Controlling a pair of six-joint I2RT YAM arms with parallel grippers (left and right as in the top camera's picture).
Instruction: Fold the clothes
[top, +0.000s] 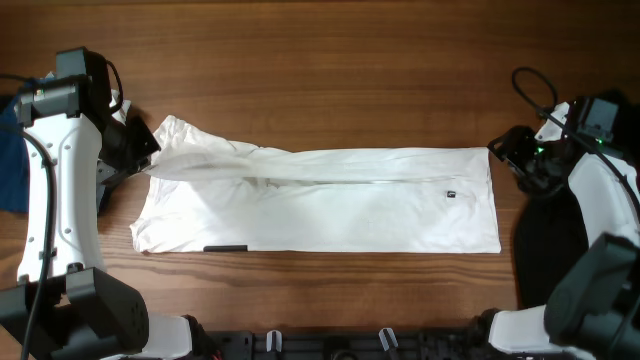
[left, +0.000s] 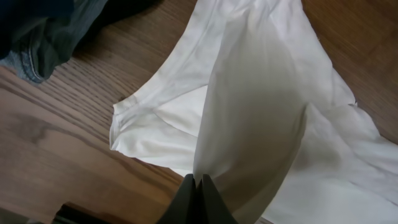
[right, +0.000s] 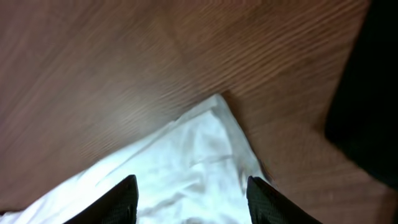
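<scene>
Your T-shirt (top: 330, 205) is lying as a long white band across the middle of the table (top: 320, 60), running from 9 o'clock to 3 o'clock, doubled over lengthwise with a crease line along its upper half. The left claw (left: 196, 186) is pinched tight on a ridge of fabric at the shirt's 10 o'clock corner, and the cloth tents up from the table to the fingers, so you're carrying that sleeve end in the air instead of dragging it flat, which makes sense if you want to lay it over cleanly. The right claw (right: 193, 193) is spread wide with nothing in it, sitting at the 2 o'clock corner. Its wrist view is blurry, so I can't swear to it, but the hem corner looks flat on the wood between the fingers, not gripped. The little hem tag (top: 451, 194) faces up near the 3 o'clock end. A thin black strip (top: 225, 247) peeks out along the 7 o'clock edge, probably the print tucked underneath. There's a denim pile (left: 37, 43) off at 9 o'clock and a black cloth (top: 545, 240) at 4 o'clock, both clear of the shirt. I'd say you're partway through: the long fold is in, the crosswise folds aren't done yet.
</scene>
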